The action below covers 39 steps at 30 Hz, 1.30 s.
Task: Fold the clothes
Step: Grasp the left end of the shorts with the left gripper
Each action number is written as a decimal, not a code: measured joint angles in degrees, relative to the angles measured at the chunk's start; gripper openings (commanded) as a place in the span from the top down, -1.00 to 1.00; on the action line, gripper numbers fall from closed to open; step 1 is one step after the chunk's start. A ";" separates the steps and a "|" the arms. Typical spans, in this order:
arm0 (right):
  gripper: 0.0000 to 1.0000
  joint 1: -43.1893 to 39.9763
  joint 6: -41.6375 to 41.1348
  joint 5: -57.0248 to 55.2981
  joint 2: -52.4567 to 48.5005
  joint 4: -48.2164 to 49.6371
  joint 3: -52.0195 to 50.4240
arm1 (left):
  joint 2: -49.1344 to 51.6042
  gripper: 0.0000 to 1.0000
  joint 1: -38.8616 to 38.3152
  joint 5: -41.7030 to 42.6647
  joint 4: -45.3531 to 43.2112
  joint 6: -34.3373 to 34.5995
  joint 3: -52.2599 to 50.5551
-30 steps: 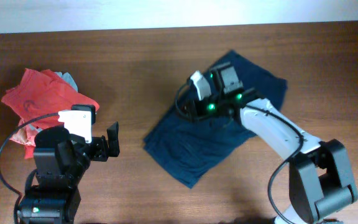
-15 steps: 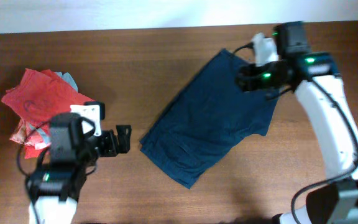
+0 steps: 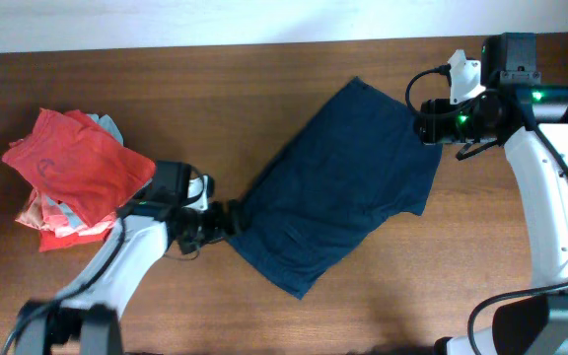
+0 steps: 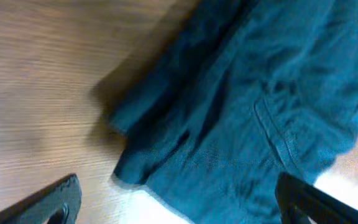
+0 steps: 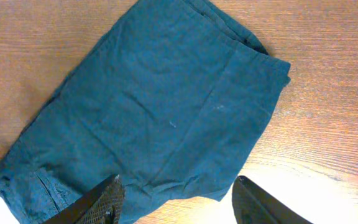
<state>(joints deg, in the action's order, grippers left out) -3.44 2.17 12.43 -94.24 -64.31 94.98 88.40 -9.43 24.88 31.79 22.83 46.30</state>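
The clothes are one dark navy garment (image 3: 348, 187) lying spread out diagonally on the wooden table, with faint seams and wrinkles. My left gripper (image 3: 227, 219) is low at its lower left corner. In the left wrist view the garment (image 4: 247, 106) fills the upper right, and its edge lies between the open fingers (image 4: 179, 208). My right gripper (image 3: 430, 128) hovers over the garment's upper right edge. In the right wrist view the whole garment (image 5: 160, 112) lies below the open, empty fingers (image 5: 182, 208).
A pile of red-coral and light-blue garments (image 3: 72, 173) lies at the left of the table (image 3: 215, 108). The table's far edge meets a white wall along the top. The right arm's base stands at the lower right.
My left arm has reached right to the garment's lower left corner. My right arm has drawn back to the right, open. The garment still lies spread out about as before.
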 measured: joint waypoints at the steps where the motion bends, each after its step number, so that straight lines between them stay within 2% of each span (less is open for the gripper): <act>1: -0.21 0.00 -0.02 0.00 0.00 0.00 0.00 | 1.66 -0.99 -0.70 0.39 -1.57 0.46 0.00; 5: -0.22 0.00 0.00 -0.07 0.00 -0.28 0.00 | 5.77 -0.99 -2.40 1.84 -5.88 1.90 0.39; 6: -0.22 0.00 0.02 -0.17 0.00 -0.48 0.00 | 6.49 -0.92 -2.58 2.58 -7.28 2.40 0.68; 7: -0.22 0.00 0.02 -0.22 0.00 -0.46 0.00 | 7.06 -0.64 -2.75 3.04 -8.61 2.78 0.87; 9: -0.22 0.00 0.04 -0.42 0.00 -0.52 0.00 | 8.44 0.32 -3.04 3.26 -12.28 3.45 0.96; 10: -0.23 0.00 0.02 -0.44 0.00 -0.66 0.00 | 9.55 0.73 -3.10 3.43 -14.19 3.63 0.96; 11: -0.22 0.00 0.04 -0.52 0.00 -0.74 0.00 | 10.40 0.99 -3.10 3.45 -15.82 3.65 0.94; 16: -0.22 0.00 0.02 -2.54 0.00 -1.77 0.00 | 12.26 0.99 -2.60 3.13 -20.33 3.78 0.59; 21: -0.22 0.00 0.02 -5.60 0.00 -2.89 0.00 | 12.26 0.99 3.85 3.13 -20.15 2.64 3.10; 22: -0.22 0.00 0.02 -5.97 0.00 -2.95 0.00 | 12.26 0.94 4.96 3.19 -20.09 2.45 3.82; 23: -0.22 0.00 0.02 -6.25 0.00 -2.99 0.00 | 12.26 0.33 8.22 3.06 -20.04 2.03 6.21; 24: -0.22 0.00 0.04 -6.47 0.00 -2.99 0.00 | 12.26 -0.56 10.16 3.04 -19.91 1.66 8.04; 25: -0.22 0.00 0.04 -6.64 0.00 -3.04 0.00 | 12.26 -0.99 11.93 3.21 -19.78 1.62 9.88; 29: -0.31 0.00 0.07 -7.08 0.00 -3.26 0.00 | 12.04 -0.99 17.55 7.26 -15.19 0.46 17.75; 33: -0.38 0.00 0.24 -7.13 0.00 -3.21 0.00 | 11.23 -0.99 17.40 10.21 -4.44 -3.54 19.93; 37: -0.38 0.00 0.46 -7.28 0.00 -2.08 -0.96 | 11.26 -0.99 14.69 5.55 8.31 -6.95 19.45; 39: -0.38 0.00 0.61 -7.28 -0.22 -1.22 -1.95 | 11.26 -0.99 13.14 2.49 10.60 -7.89 18.71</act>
<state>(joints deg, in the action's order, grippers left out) -3.44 2.79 5.15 -94.45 -65.54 93.03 99.66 3.70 27.38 42.39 14.94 65.01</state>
